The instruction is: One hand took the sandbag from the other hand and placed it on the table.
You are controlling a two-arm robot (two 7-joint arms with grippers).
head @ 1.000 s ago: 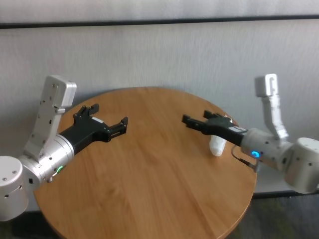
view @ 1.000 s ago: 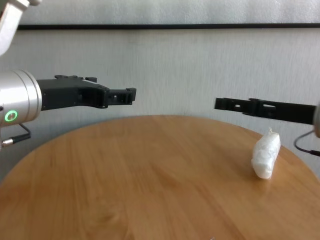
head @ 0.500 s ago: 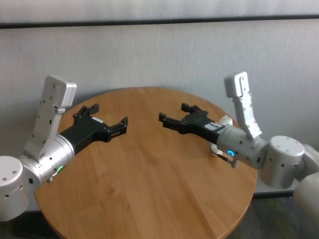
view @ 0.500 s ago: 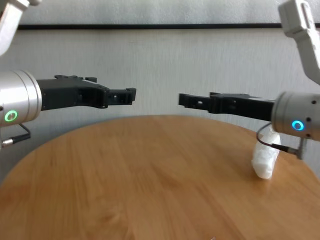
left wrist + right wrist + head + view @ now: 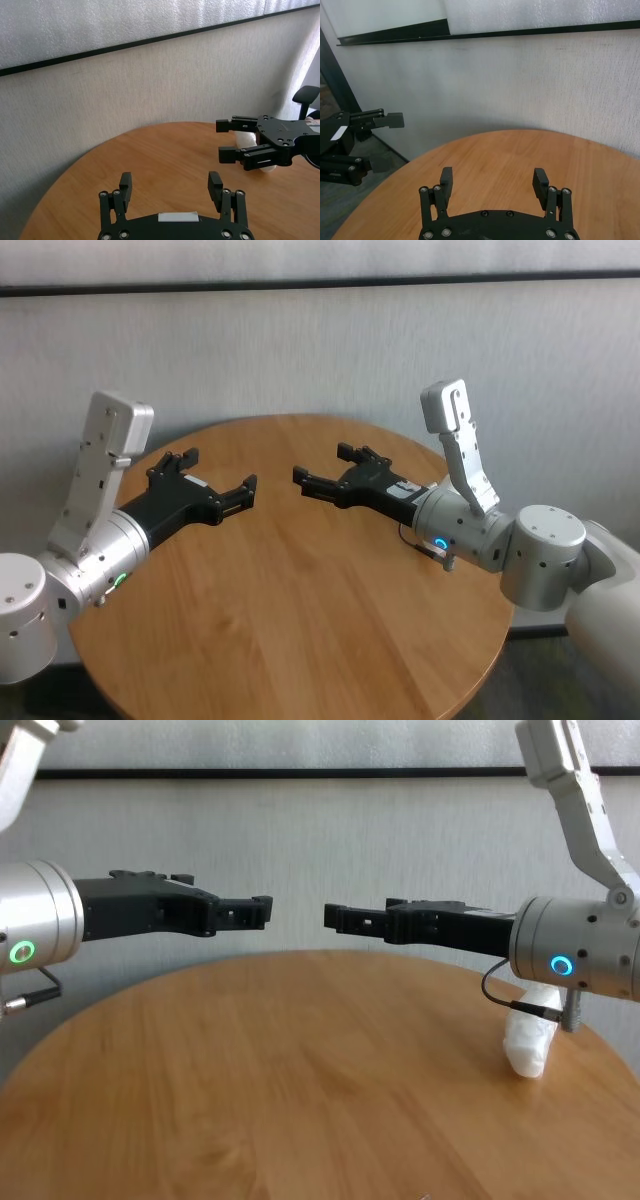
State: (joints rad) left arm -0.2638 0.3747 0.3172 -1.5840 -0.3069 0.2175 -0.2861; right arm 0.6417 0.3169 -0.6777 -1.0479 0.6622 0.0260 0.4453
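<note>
The white lumpy sandbag [image 5: 530, 1036] lies on the round wood-grain table [image 5: 250, 1070] at its right side, free of both grippers. It also shows in the left wrist view [image 5: 246, 138], partly behind the right gripper. In the head view the right wrist hides it. My right gripper [image 5: 322, 465], blue ring, is open and empty above the table's middle, its fingertips pointing at the left gripper. My left gripper [image 5: 222, 472], green ring, is open and empty above the table's left part. The two face each other with a small gap in the chest view, left [image 5: 262, 910] and right [image 5: 333, 916].
A grey wall with a black rail runs behind the table. An office chair [image 5: 306, 95] stands beyond the table's right edge. The table's near half [image 5: 290, 620] is bare wood.
My right gripper has swung from above the sandbag toward the table's middle, closer to the left gripper. The sandbag stays where it lay. The left arm has not moved.
</note>
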